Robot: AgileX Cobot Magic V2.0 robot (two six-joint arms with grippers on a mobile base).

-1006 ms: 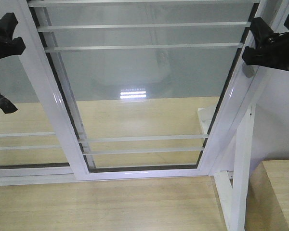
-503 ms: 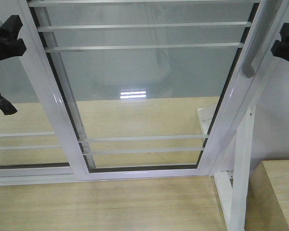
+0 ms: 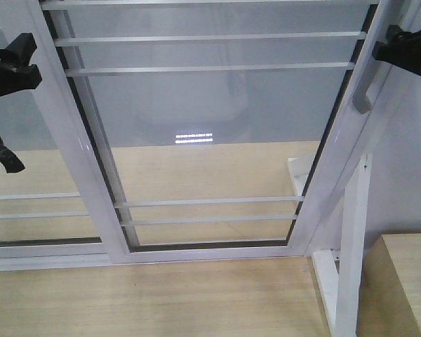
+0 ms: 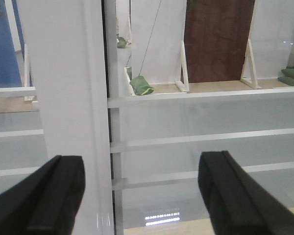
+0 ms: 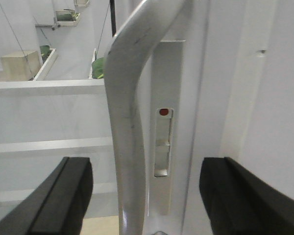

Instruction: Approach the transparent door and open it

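In the front view I am seeing the door (image 3: 210,119) filling the middle, its glass crossed by thin white bars (image 3: 207,68). The left end effector (image 3: 14,62) is hanging at the upper left edge, with the door's left stile (image 3: 63,140) just to its right. From here I am not able to tell how wide it is standing. A second barred panel (image 3: 28,168) is showing below it. The right end effector (image 3: 401,48) is sitting at the upper right edge, and the handle (image 3: 363,88) is lying just to its left and a little lower. A slanted post (image 3: 352,239) is standing well below that end effector, on the wooden floor (image 3: 161,302).

In the left wrist view I am finding the left end effector (image 4: 142,161) spread wide and gripping nothing, its black fingers (image 4: 44,196) sitting in the bottom corners. Between them the white stile is rising nearer the left finger, and the barred glass is filling the rest of the gap. Through the glass, far ahead, a green bag (image 4: 141,85) and a brown board (image 4: 218,39) are showing.

In the right wrist view I am seeing the right end effector (image 5: 147,166) spread wide too, holding nothing. The handle (image 5: 130,122) is standing upright between its fingers (image 5: 59,196), closer to the left one and touching neither. The lock plate (image 5: 162,142), with a red dot near its top, is sitting just right of the handle.
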